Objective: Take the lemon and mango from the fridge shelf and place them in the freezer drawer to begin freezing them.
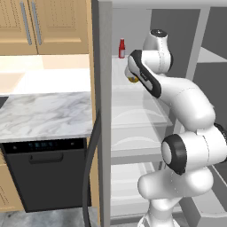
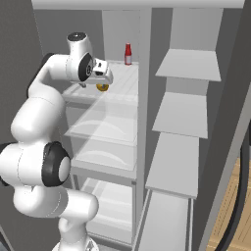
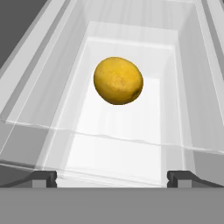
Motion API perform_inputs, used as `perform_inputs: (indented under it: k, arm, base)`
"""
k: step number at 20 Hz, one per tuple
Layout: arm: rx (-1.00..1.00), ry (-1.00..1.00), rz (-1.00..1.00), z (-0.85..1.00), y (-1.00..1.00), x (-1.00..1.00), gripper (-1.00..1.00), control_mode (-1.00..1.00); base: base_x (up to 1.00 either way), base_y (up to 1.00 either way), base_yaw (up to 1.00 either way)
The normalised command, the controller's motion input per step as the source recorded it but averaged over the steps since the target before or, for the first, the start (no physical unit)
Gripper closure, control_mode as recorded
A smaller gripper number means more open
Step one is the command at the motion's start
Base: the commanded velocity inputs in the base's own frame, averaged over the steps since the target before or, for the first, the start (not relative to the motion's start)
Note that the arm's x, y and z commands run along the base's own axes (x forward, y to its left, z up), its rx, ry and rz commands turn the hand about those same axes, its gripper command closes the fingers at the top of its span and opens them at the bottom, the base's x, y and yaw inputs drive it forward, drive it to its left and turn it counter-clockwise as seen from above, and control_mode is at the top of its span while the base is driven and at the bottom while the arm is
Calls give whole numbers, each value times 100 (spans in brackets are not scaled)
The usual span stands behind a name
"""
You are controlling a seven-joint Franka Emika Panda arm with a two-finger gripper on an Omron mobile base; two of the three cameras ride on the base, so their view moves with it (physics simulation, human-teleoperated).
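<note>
The lemon (image 3: 118, 81), deep yellow and roundish, lies on the ribbed translucent fridge shelf (image 3: 124, 131) in the upper left compartment. My gripper (image 3: 112, 177) hovers just above it, open, its two fingertips (image 3: 43, 177) spread wide with nothing between them. From the base views the hand hides most of the lemon (image 1: 133, 80) (image 2: 102, 87), and the gripper (image 2: 105, 81) hangs over the shelf (image 2: 125, 78) near its front. The mango is out of view. The freezer drawer (image 2: 164, 223), long and pale grey, sits low in the right compartment.
A red bottle (image 2: 128, 54) (image 1: 122, 48) stands at the back of the same shelf. Clear curved-front bins (image 2: 105, 130) sit below it. Smooth grey shelves (image 2: 188, 63) fill the right compartment. Left of the fridge are a marble counter (image 1: 44, 115) and a dark dishwasher (image 1: 44, 173).
</note>
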Motion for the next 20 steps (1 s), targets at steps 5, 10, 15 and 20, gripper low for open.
perform_inputs:
  k: [5, 10, 15, 20]
  arm:
    - [0, 0, 1, -5, 0, 33, -100, -100]
    - [0, 0, 2, -5, 0, 30, -100, -100]
    - [0, 0, 2, -16, 0, 29, -100, -100]
    - [0, 1, 3, -23, 0, 31, -100, -100]
  base:
    - [0, 0, 0]
    - [0, 0, 0]
    - [0, 0, 0]
    - [0, 0, 0]
